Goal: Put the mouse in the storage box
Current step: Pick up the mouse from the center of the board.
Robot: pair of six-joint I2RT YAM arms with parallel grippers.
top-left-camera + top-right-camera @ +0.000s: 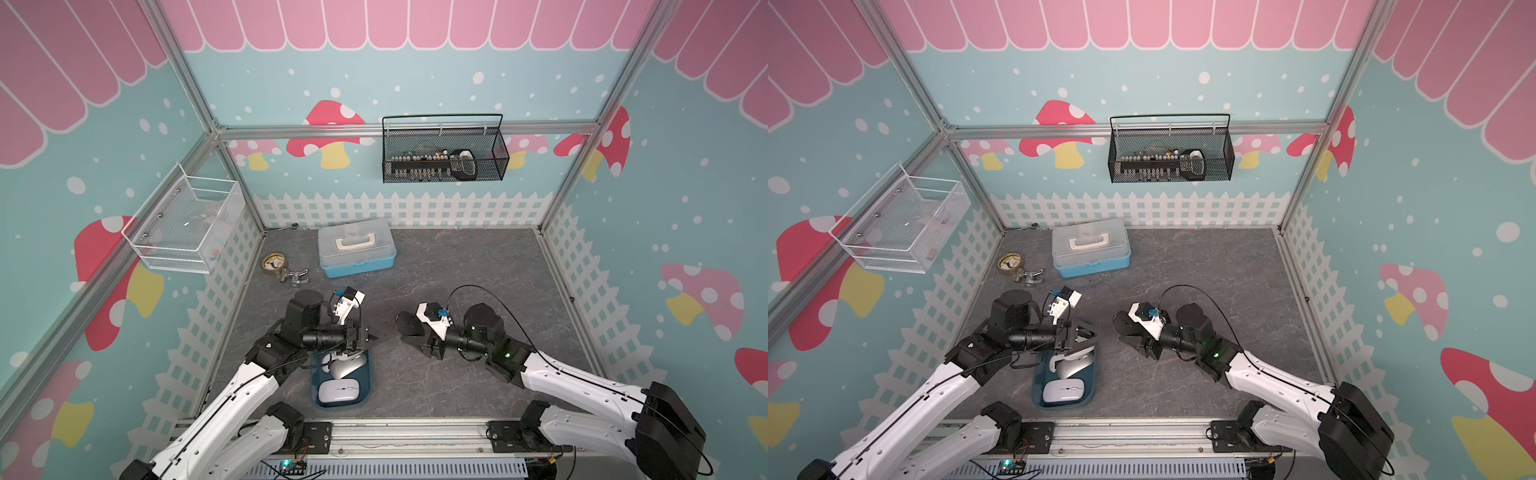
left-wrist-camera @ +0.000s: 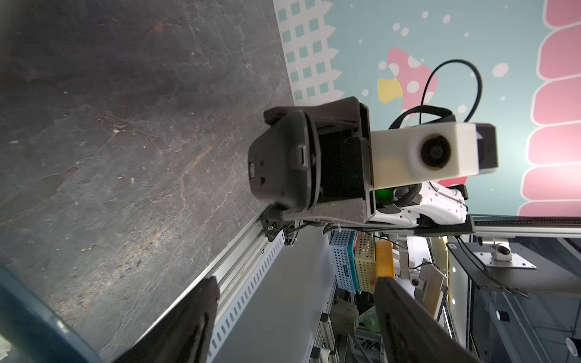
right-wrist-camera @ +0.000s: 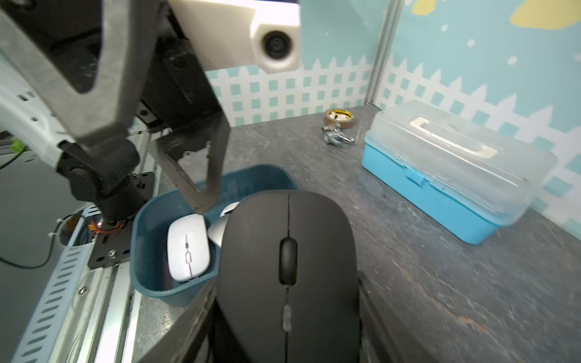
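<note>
My right pincer [image 2: 272,162] grips the black mouse [image 3: 287,267], left pincer [image 2: 295,283] gapes empty over the storage box [image 3: 147,251], so I risk an arm clash.

**Top views:** bright, even light from overhead. Soft, short shadows lie on the grey tabletop [image 1: 457,270] under both arms. Wide-angle bowing tilts the aluminium frame posts [image 1: 183,70] outward toward 10 and 2 o'clock.

**Left wrist view:** tabletop dim, pale glow on the wall [image 2: 515,151]. The storage box [image 2: 37,320] rim and the fingers [image 2: 188,320] of the left gripper [image 2: 297,281] are out of focus.

**Right wrist view:** black mouse [image 3: 289,267] soft. Light-blue case [image 3: 440,176] slightly blurred, with sheen on its lid.
</note>
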